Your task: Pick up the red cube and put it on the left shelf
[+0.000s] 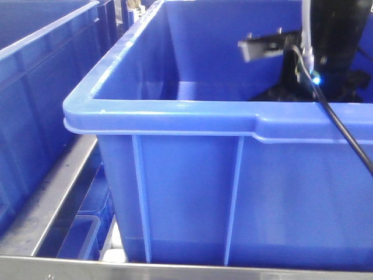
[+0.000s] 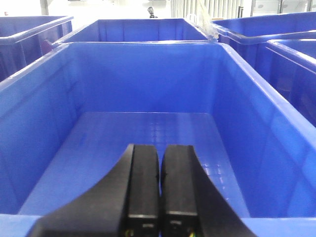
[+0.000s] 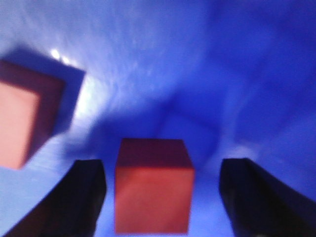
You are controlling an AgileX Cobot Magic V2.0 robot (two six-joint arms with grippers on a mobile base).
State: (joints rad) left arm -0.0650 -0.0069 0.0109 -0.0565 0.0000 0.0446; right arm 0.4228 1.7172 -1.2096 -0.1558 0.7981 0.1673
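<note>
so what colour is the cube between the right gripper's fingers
Red cube, clearest in the right wrist view.

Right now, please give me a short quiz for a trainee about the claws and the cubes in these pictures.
1. True or false: the left claw is shut and holds nothing.
2. How many red cubes does the right wrist view show?
3. The red cube between the fingers of the right claw is: A) squeezed, B) ungripped, C) lifted out of the blue bin.

Key: 1 true; 2 two, the second cube at left; 3 B.
</note>
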